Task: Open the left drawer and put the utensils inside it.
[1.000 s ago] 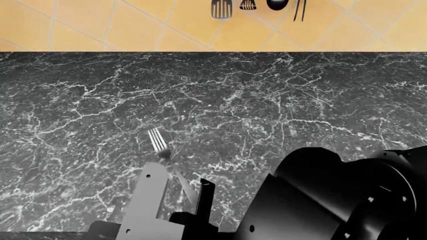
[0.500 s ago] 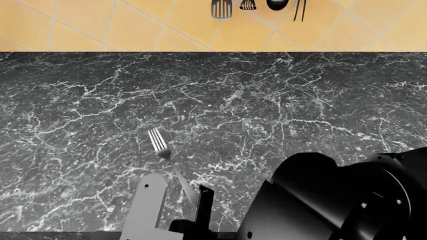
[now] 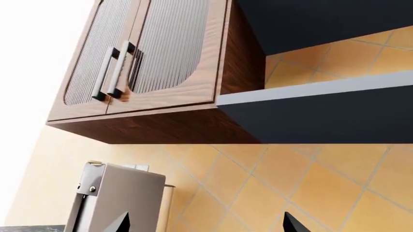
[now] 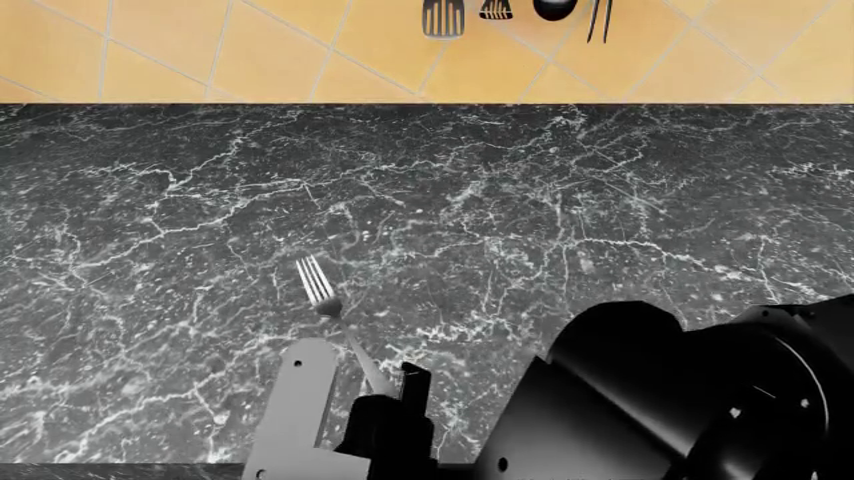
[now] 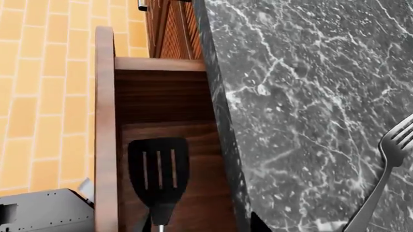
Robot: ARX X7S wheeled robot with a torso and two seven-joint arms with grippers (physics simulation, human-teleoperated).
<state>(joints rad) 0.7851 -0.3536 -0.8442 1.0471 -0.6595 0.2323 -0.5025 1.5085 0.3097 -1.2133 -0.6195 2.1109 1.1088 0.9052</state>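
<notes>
The left drawer [image 5: 105, 121] stands pulled out below the marble counter's edge. The black slotted spatula [image 5: 158, 169] lies inside it on the wooden floor. My right gripper [image 5: 200, 224] hangs open over the drawer, and the spatula's thin handle runs under the gap near one tip. The silver fork [image 4: 320, 290] lies on the counter [image 4: 561, 220], its tines pointing away from me; the right wrist view shows the fork [image 5: 387, 164] too. My left gripper [image 4: 358, 358] is open away from the fork and angled upward, with nothing between its tips [image 3: 206, 223].
Small dark tools [image 4: 514, 12] hang on the yellow tiles at the back. My right arm's black bulk [image 4: 681, 400] fills the near right. An upper wooden cabinet [image 3: 148, 58] and a grey boxy shape [image 3: 119, 193] show past the left gripper. Tiled floor [image 5: 45, 96] lies beside the drawer.
In the head view my right gripper dropped a little, then came partly back up, and more of its black wrist shows. My right arm's bulk shifted slightly. The fork has not moved.
</notes>
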